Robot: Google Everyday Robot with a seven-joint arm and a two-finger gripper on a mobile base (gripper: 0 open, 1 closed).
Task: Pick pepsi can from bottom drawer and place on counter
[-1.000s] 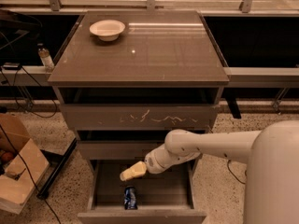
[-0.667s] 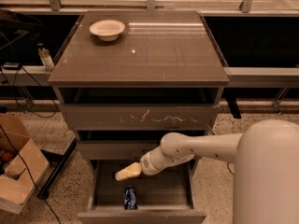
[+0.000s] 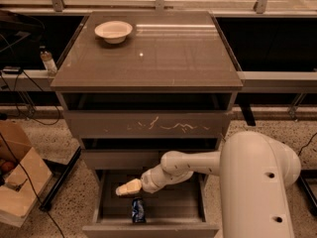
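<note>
Tool [image 3: 128, 188] shifted left and lower, now close to the one pepsi can [image 3: 138, 210] at the near edge of the open bottom drawer [image 3: 178, 207], lowest of three. Tool opening: can't tell. One bowl [image 3: 114, 31] on the tabletop [image 3: 163, 58], far left.

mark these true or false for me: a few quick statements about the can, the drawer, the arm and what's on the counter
1. The pepsi can lies in the open bottom drawer. True.
2. The end effector is up over the counter. False: it is down at the bottom drawer, just above the can in the camera view.
3. A white bowl sits on the counter near its back left corner. True.
4. The small bottle stands on the counter beside the bowl. False: it stands on a ledge to the left of the cabinet, off the counter.
</note>
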